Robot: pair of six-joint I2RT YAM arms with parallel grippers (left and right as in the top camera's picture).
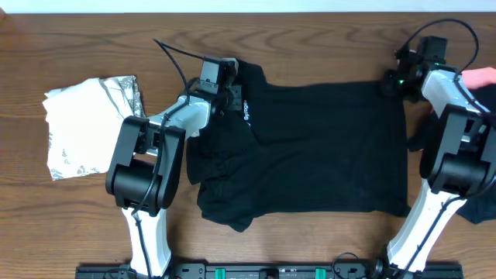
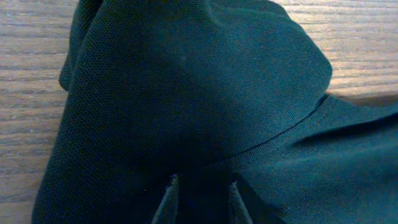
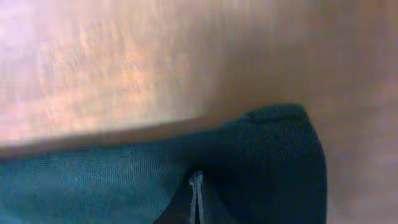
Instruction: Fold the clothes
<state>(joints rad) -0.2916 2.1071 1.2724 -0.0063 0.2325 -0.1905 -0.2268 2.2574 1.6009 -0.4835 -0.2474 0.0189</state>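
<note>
Left gripper (image 2: 200, 194) is part open and right gripper (image 3: 196, 186) pinches the black shirt (image 1: 325, 147), spread centrally on the desk (image 1: 70, 225), along its far edge; the thin hold could slip under tension, bunching the fold.

Brown wooden table (image 1: 77, 232), black rail (image 1: 256, 271) at front

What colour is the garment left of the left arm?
The garment is white with a grey print, best seen overhead.
</note>
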